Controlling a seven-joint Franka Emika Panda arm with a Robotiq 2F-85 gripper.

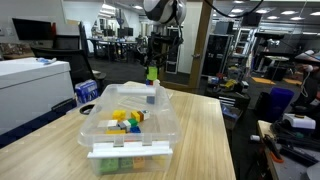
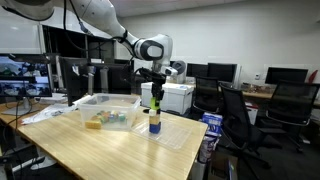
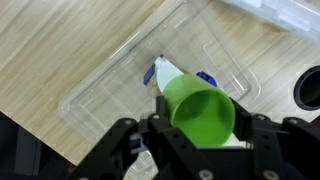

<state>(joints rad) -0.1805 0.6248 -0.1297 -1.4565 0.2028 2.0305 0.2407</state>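
Far left on the wooden table (image 2: 90, 150) there's a clear bin (image 2: 80, 103) with a bunch of coloured blocks (image 2: 100, 121) in it. Just right of that the gripper (image 2: 154, 100) points straight down, jaws roughly halfway closed and clamped on a green cup (image 2: 154, 105), which sits over a flat clear lid (image 2: 178, 138). Wrist view shows a white and blue thing (image 3: 163, 74) on the lid right under the cup, can't tell if they touch. Further right, a black office chair (image 2: 235, 110)
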